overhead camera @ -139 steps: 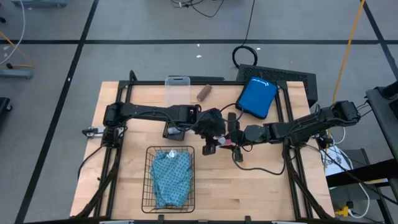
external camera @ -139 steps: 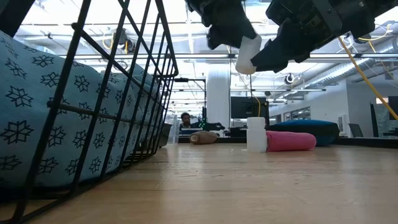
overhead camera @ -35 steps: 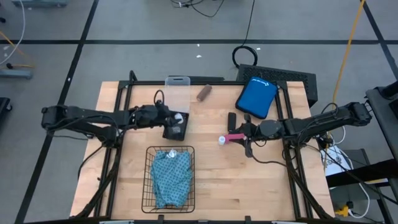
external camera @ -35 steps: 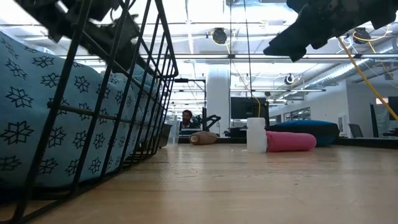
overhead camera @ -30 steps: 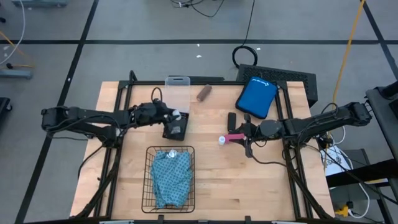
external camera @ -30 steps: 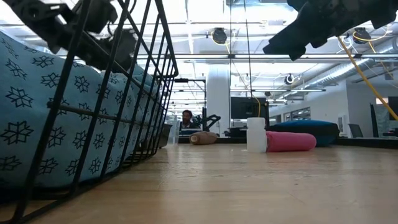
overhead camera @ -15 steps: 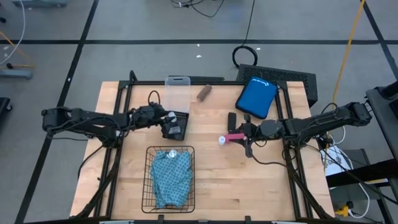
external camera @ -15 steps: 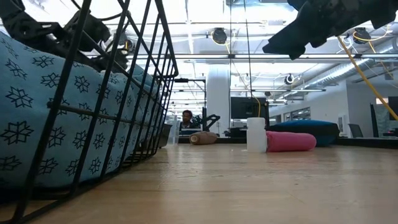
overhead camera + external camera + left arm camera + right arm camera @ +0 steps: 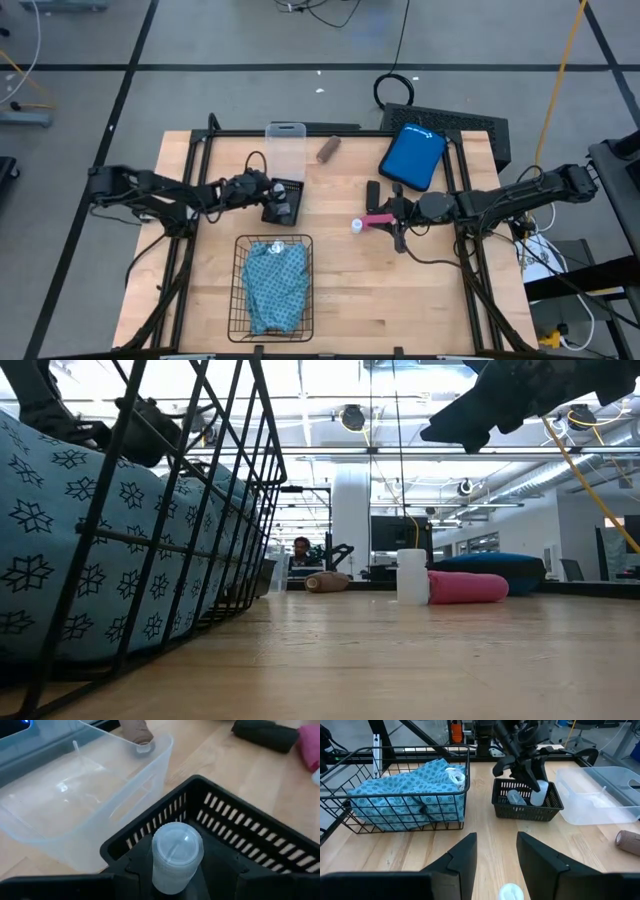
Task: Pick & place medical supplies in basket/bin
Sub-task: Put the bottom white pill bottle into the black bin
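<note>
White-capped vial (image 9: 175, 855) clamped in left gripper (image 9: 272, 196), held over the small black slotted tray (image 9: 260, 845); another vial (image 9: 516, 798) lies inside it. Clear plastic box (image 9: 75, 800) just beyond. Teal cloth (image 9: 276, 282) sits in wire basket (image 9: 240, 300). Right gripper (image 9: 492, 851), fingers apart and empty, hovers above a vial (image 9: 356, 227) touching the pink roll (image 9: 378, 221).

Small black tray (image 9: 284, 203), clear plastic box (image 9: 286, 147), blue pouch (image 9: 413, 156)
</note>
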### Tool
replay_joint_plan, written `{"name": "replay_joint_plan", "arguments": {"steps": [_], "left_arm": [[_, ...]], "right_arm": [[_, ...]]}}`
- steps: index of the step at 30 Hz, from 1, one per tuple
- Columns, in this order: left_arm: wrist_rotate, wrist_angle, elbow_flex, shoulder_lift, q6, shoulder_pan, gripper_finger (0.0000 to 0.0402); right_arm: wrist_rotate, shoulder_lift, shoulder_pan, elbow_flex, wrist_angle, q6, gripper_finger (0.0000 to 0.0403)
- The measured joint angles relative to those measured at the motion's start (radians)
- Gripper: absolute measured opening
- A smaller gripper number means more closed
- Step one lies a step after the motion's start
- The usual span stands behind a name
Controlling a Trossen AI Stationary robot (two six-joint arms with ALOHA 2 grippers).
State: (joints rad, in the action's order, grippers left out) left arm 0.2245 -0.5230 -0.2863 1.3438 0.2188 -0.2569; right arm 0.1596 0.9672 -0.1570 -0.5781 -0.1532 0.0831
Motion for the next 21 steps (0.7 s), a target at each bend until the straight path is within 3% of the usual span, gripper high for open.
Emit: {"name": "replay_joint_plan", "arguments": {"steps": [12, 21], "left_arm": [[0.047, -0.034, -0.002, 0.045, 0.025, -0.004, 0.0136], [0.061, -0.033, -0.001, 0.046, 0.061, -0.005, 0.0269]], "right_arm": [[-0.001, 0.000, 0.000, 0.000, 0.000, -0.008, 0.0128], [-0.003, 0.000, 0.000, 0.000, 0.000, -0.009, 0.0128]]}}
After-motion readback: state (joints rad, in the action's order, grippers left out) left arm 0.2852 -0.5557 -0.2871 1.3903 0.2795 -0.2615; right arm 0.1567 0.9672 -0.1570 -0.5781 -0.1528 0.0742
